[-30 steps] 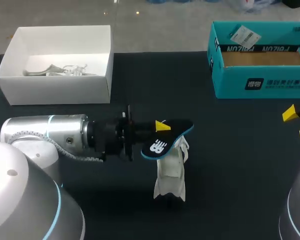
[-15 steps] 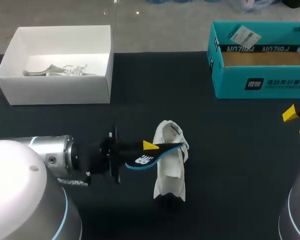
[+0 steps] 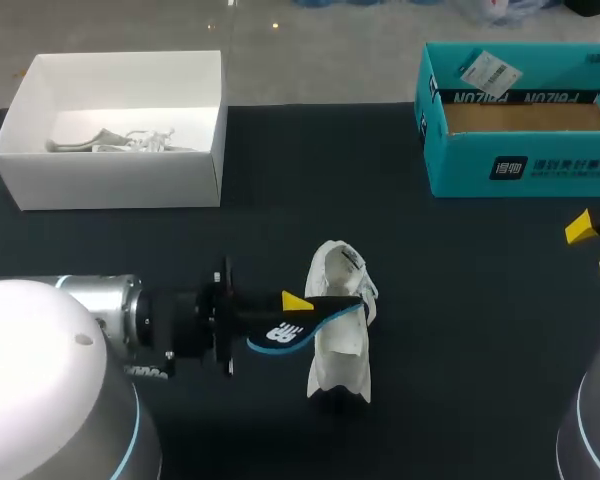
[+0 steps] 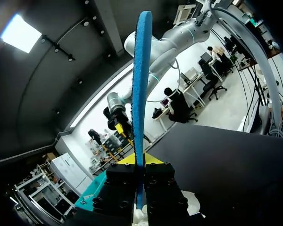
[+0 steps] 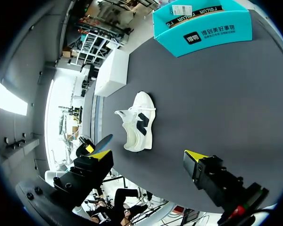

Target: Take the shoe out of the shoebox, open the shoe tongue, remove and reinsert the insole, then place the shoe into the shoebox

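Table [image 3: 480,300]: dark and matte.
White box [image 3: 110,185]: open, at the far left corner, pale scraps [image 3: 110,140] inside.
Shoebox [image 3: 520,165]: teal, open, at the far right corner.
Shoe [image 3: 340,350]: white, near the table's middle, well apart from both boxes.
Insole [image 3: 300,325]: black with a blue edge, clamped on edge by the left gripper [image 3: 298,302], far end reaching the shoe's opening.
Right gripper [image 5: 148,160]: fingers spread wide, over the table's right edge.

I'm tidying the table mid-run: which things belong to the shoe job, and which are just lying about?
Job: shoe; insole, held in the left gripper; teal shoebox.
Lying about: white box with pale bits inside.
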`<state>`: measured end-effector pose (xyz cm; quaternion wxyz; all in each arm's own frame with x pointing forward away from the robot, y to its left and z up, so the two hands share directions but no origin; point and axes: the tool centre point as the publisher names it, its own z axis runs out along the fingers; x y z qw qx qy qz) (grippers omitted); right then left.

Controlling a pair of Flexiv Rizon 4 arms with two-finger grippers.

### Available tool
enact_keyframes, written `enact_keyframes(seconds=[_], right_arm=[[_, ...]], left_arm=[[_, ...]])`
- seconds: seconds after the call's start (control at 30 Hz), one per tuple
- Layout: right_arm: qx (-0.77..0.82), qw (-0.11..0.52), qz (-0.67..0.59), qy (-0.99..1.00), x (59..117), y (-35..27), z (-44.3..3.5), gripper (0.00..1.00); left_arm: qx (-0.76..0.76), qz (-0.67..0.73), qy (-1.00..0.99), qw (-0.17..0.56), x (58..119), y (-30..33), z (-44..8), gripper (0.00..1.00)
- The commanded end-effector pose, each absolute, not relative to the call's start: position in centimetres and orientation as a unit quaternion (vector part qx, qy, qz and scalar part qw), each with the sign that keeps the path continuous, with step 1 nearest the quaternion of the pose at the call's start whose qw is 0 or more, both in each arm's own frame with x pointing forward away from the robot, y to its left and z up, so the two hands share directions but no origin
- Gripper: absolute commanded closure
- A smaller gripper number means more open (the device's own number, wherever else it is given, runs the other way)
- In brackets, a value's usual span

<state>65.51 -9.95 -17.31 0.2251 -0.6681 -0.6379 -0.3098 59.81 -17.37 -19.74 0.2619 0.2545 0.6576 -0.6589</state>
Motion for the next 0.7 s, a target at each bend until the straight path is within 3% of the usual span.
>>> enact_keyframes(seconds=[0.03, 0.7], right_arm=[[-0.669, 0.224, -0.309, -0.637, 65.4, -9.9, -17.3, 0.0], [-0.669, 0.224, -0.309, -0.637, 65.4, -9.9, -17.3, 0.0]], left_arm=[[0.258, -0.654, 0.662, 0.258, 58.7, -16.4, -20.3, 1.0], [0.26, -0.61, 0.712, 0.229, 60.6, -17.8, -26.5, 1.0]])
